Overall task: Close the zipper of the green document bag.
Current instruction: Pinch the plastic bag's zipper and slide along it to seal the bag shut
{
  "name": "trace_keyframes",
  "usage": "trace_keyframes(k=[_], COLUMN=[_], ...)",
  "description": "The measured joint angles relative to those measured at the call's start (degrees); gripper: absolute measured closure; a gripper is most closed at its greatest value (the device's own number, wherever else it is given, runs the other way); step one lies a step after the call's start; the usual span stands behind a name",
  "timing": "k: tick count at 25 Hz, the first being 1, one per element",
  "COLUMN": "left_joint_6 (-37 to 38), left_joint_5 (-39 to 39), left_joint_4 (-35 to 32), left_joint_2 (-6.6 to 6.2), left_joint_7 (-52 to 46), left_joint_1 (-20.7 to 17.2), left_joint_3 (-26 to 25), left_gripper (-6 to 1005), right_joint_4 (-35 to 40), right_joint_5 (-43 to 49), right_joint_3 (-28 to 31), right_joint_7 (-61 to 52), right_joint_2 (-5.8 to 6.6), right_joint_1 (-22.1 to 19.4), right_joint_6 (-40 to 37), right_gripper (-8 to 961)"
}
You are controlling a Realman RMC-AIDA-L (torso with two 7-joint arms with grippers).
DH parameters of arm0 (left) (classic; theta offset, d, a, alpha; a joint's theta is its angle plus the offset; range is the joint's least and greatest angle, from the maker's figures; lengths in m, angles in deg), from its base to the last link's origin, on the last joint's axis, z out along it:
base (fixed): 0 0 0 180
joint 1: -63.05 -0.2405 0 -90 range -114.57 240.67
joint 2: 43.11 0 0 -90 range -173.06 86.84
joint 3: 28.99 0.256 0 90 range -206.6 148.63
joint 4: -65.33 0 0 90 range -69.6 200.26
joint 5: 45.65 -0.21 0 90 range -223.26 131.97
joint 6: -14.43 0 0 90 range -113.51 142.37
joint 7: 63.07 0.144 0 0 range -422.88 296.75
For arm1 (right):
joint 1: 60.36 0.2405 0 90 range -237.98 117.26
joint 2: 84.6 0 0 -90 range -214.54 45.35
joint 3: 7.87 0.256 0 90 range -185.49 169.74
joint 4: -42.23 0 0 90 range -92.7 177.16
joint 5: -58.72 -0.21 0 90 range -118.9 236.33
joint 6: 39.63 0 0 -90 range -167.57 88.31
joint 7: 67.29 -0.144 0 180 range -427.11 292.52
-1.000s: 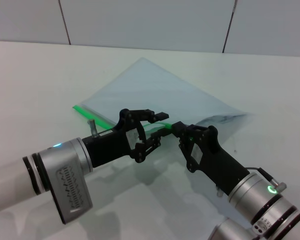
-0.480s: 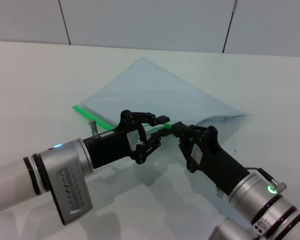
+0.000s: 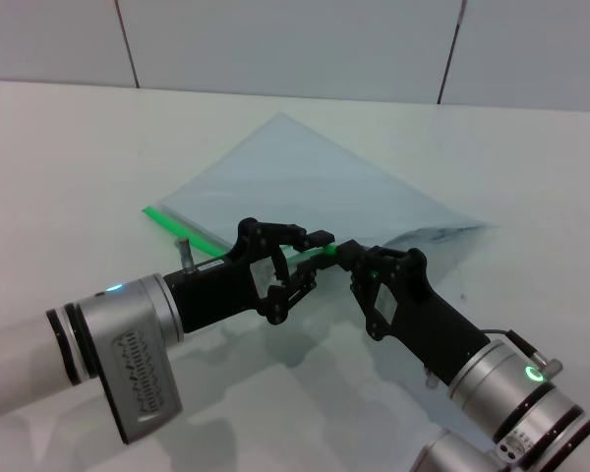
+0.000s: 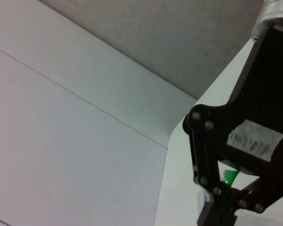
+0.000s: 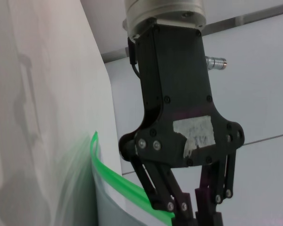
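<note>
Centre of the head view, and both arms are crowded onto one spot: the green document bag (image 3: pixel 320 192) lies on the white table (image 3: pixel 59 157) with its near edge held up, turned like a diamond, its far corner toward the upper middle of the frame and its bright green edge facing the robot. That edge is the zipper (image 3: pixel 182 227), running from the left-centre of the frame down and right until it vanishes behind the black fingers. The left gripper (image 3: pixel 310 258) reaches in from the lower left, fingers spread with a clear gap between upper and lower tips, straddling the green strip just left of centre and closed on nothing. The right gripper (image 3: pixel 346 254) comes up from the lower right, its tips drawn tight together right at the green edge (the slider itself cannot be made out there), so it appears to be pinching the zipper. In the right wrist view the right gripper fills the frame, with the green strip curving up off the pouch beside it. The left wrist view shows the left gripper's black linkage with a sliver of green behind it.
</note>
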Motion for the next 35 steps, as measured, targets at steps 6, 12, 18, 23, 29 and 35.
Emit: trace_keyframes(k=[6,12,18,23,29,35], left_joint_6=[-0.03,-0.05,-0.15,-0.17,-0.33,-1.12], left_joint_5=[-0.08,-0.09,-0.09,-0.05,0.21,0.31], left_joint_4=[0.00,0.00,0.00,0.00,0.01,0.45], left_joint_2=[0.00,0.00,0.00,0.00,0.00,0.00], left_joint_7=[0.00,0.00,0.00,0.00,0.00,0.00], left_joint_1=[0.00,0.00,0.00,0.00,-0.07,-0.05], left_joint_3=[0.00,0.00,0.00,0.01,-0.16,-0.47], left_gripper=[808,830,852,878,882,884], right_joint_4=[0.00,0.00,0.00,0.00,-0.05,-0.61], right_joint_5=[0.10,0.15,0.18,0.18,0.17,0.17], right_joint_3=[0.00,-0.01,-0.01,-0.01,-0.01,-0.01], right_joint_7=[0.00,0.00,0.00,0.00,0.00,-0.07], right_joint_2=[-0.01,-0.01,-0.01,-0.01,-0.01,-0.09], right_joint_1=[0.00,0.00,0.00,0.00,0.00,0.00], right_joint_6=[-0.03,-0.14,-0.20,-0.21,-0.21,-0.32], right_gripper=[936,936,936,936,936,936])
